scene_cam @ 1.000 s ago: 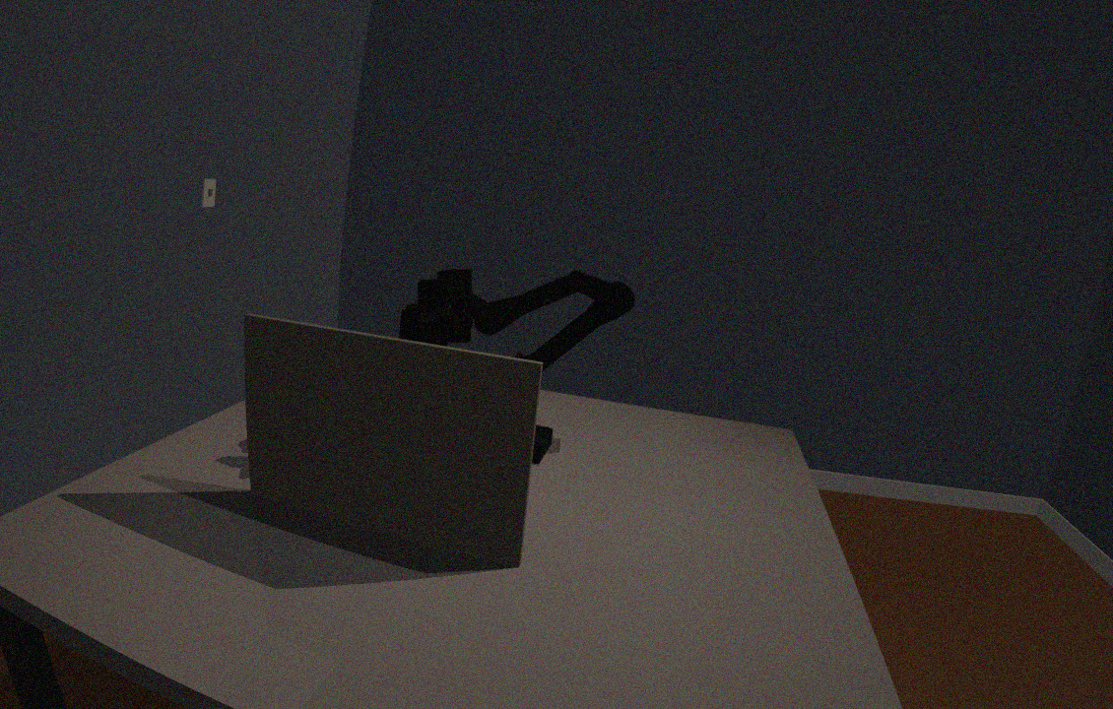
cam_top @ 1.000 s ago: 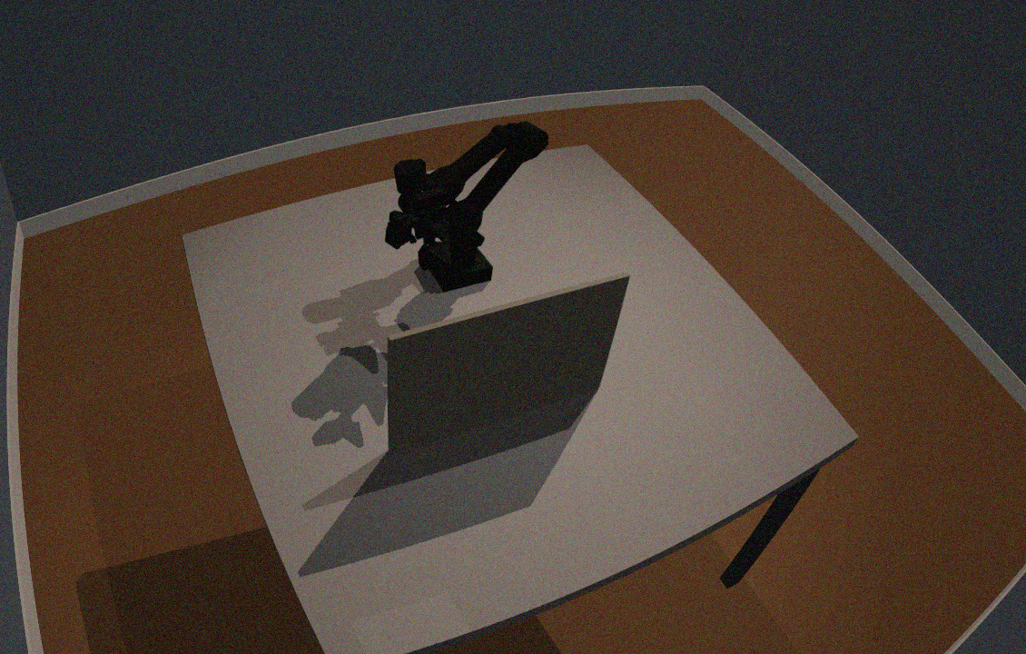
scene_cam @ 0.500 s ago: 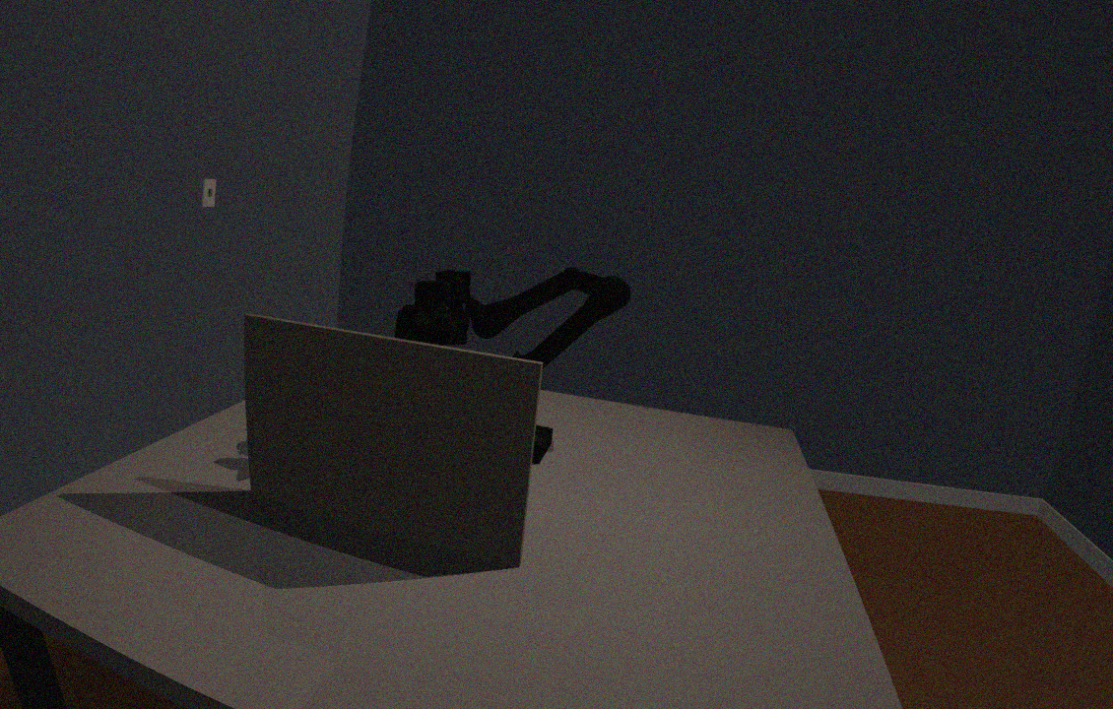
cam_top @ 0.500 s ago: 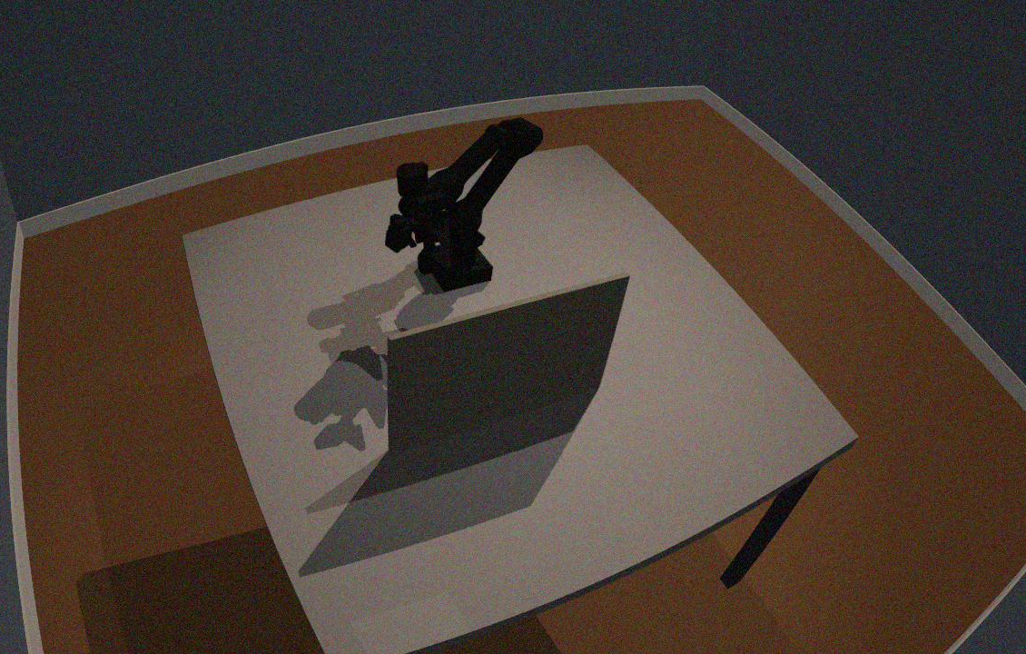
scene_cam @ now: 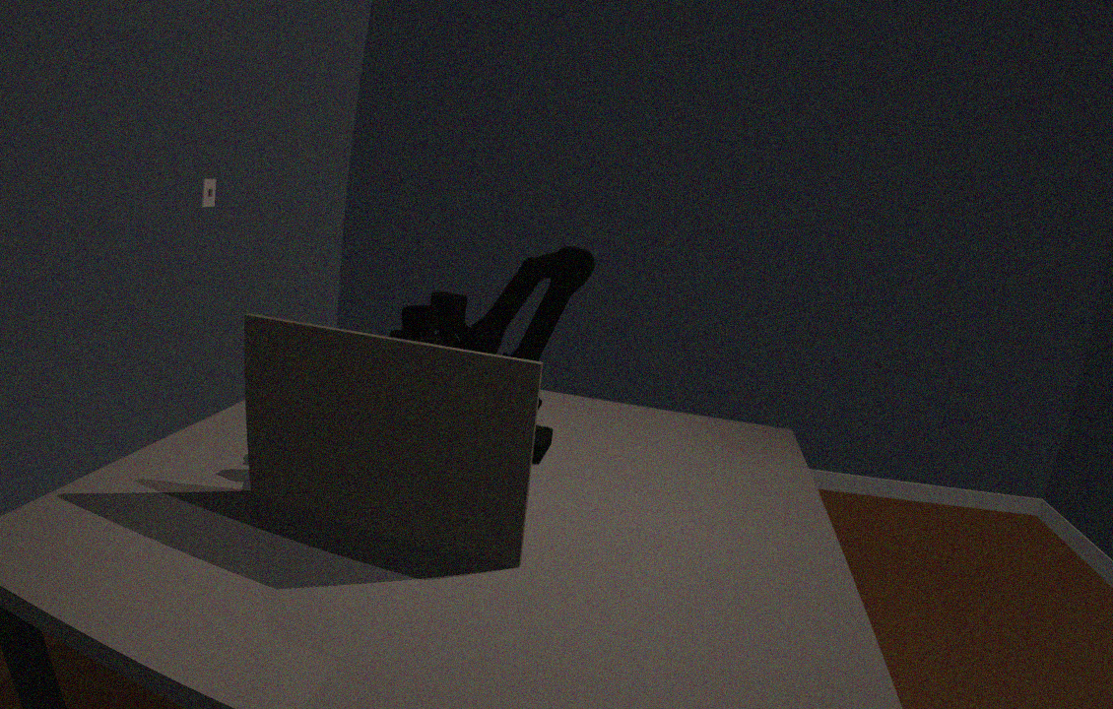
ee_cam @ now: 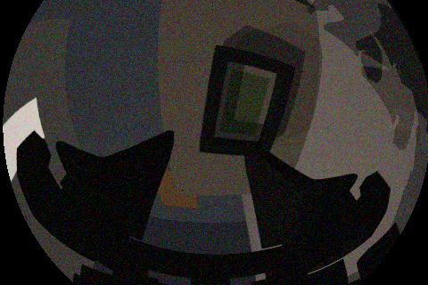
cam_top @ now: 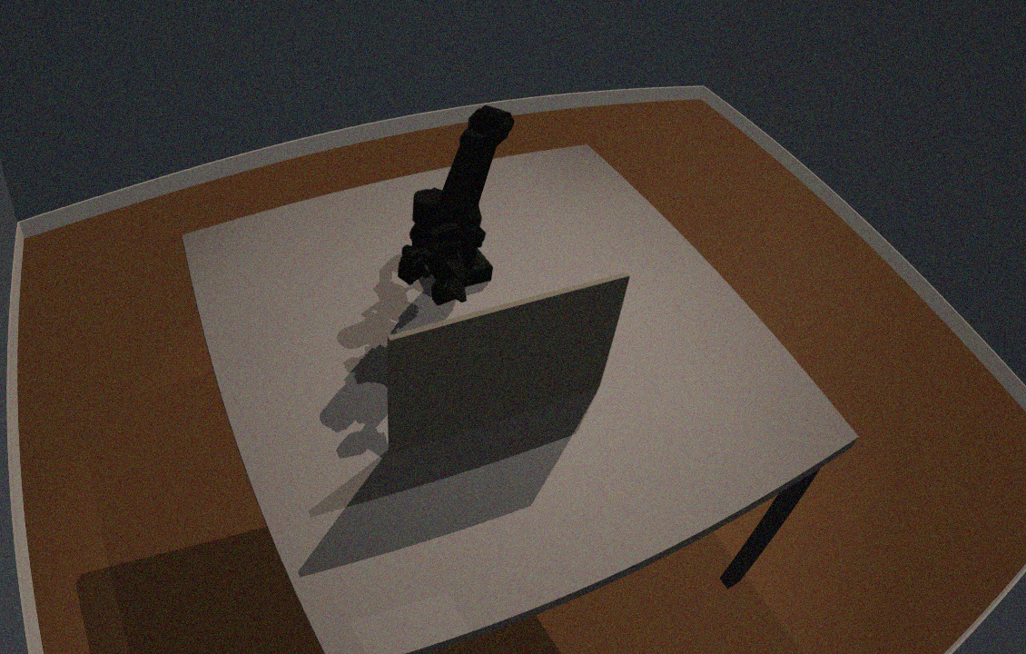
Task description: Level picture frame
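The picture frame (ee_cam: 215, 98), black-bordered with a green picture, hangs crooked on the tan front of the upright board (ee_cam: 187, 76) (cam_top: 500, 358) (scene_cam: 393, 431). The wrist view is turned sideways, the board's top edge on its left. The frame's end low in that view lies nearer this edge, so that end is higher. The screw and notched strip are hidden behind the frame. My gripper (ee_cam: 209, 142) is open, with nothing between its fingers. In the wrist view the right fingertip overlaps the frame's lower corner; contact is not discernible. The top and exterior views see the board's back.
The board stands on a pale table (cam_top: 712, 381) (scene_cam: 675, 529) and casts a shadow over it. My dark arm (cam_top: 464, 179) (scene_cam: 556, 299) rises behind the board as the top and exterior views see it. A small wall plate (scene_cam: 209, 192) is on the left wall.
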Robot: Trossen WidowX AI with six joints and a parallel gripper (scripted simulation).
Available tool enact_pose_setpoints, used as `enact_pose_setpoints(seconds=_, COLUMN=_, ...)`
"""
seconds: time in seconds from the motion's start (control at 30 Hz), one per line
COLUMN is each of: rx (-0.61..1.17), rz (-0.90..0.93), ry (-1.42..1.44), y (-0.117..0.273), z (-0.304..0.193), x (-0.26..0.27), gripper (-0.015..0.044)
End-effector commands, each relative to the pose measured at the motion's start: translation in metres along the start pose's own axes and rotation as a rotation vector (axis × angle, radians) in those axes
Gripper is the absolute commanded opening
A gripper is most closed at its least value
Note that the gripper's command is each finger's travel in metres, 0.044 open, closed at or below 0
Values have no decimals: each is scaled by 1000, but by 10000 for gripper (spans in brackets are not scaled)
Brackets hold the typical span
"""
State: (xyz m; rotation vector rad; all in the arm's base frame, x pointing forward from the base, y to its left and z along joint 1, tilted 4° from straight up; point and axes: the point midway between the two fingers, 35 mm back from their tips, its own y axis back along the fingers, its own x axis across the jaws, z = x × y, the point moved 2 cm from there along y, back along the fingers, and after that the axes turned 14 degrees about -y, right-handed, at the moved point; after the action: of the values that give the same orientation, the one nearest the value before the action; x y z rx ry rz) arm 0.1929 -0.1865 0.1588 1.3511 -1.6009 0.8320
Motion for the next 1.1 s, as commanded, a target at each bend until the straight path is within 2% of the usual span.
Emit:
enact_pose_setpoints(seconds=0.0, rx=-5, rz=2, ry=-10, y=-3, z=-1, x=-3, gripper=260)
enact_pose_setpoints(seconds=0.37, rx=-5, rz=3, ry=-10, y=-12, z=-6, x=-4, gripper=260)
enact_pose_setpoints(seconds=0.67, rx=-2, rz=9, ry=-10, y=-85, z=-7, x=-3, gripper=260)
enact_pose_setpoints(seconds=1.07, rx=-2, rz=9, ry=-11, y=-87, z=-7, x=-4, gripper=260)
